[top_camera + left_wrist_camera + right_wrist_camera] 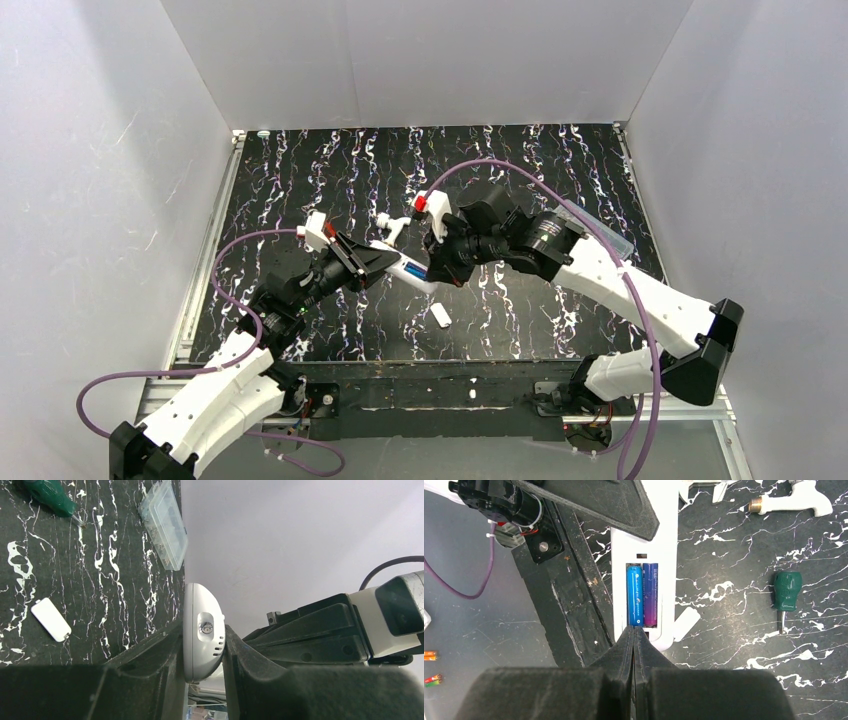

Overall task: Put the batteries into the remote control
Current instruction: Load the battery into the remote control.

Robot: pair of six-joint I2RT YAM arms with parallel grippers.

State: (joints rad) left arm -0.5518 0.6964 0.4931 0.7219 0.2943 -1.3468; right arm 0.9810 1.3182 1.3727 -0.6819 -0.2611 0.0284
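The remote control [667, 545], a slim white bar, is held up off the table with my left gripper [202, 628] shut on its rounded end [199, 652]. Its recess faces up in the right wrist view. Both batteries lie side by side in it, the blue one [634, 595] on the left and the purple one [650, 594] on the right. My right gripper [634, 628] is shut with nothing between its fingers. Its tips meet the near end of the blue battery. From above, the two grippers [375, 258] [432, 270] face each other over the remote [410, 268].
A small white cover plate [440, 316] lies flat on the black marbled table just below the remote. A green-handled screwdriver [787, 591] and a white pipe fitting [796, 500] lie behind the remote. A clear plastic box [164, 525] sits near the table's edge.
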